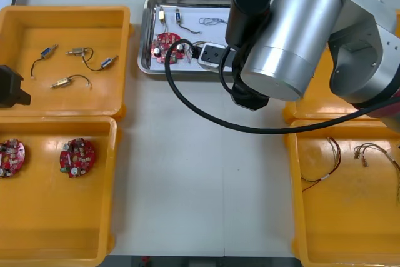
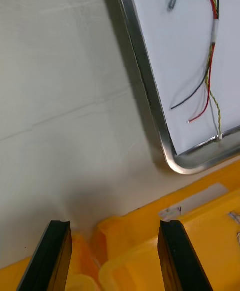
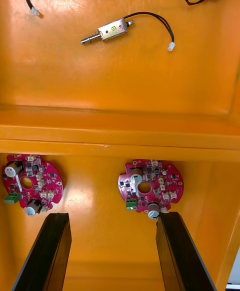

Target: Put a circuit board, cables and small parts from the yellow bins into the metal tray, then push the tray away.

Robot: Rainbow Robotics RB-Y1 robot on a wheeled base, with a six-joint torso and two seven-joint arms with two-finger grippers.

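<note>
Metal tray [image 1: 144, 35] at table's [image 1: 200, 173] 12 o'clock, circuit board [image 1: 167, 47] and cables [image 2: 212, 46] already loaded; its 5 o'clock corner faced by right gripper [image 2: 115, 223], fingers spread, empty; left gripper [image 3: 112, 216] idled at 9 o'clock, spread too; push prob right arm's.

Your tray [image 1: 144, 29] far centre, 1 circuit board [image 1: 167, 48] in it, 2 boards [image 1: 77, 157] in near left bin [image 1: 56, 229], cables [image 1: 322, 167] in near right bin [image 1: 350, 229].

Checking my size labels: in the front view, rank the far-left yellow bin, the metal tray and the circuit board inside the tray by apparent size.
1. Far-left yellow bin.
2. Metal tray, though the right arm hides its right end.
3. Circuit board inside the tray, far the smallest.
</note>
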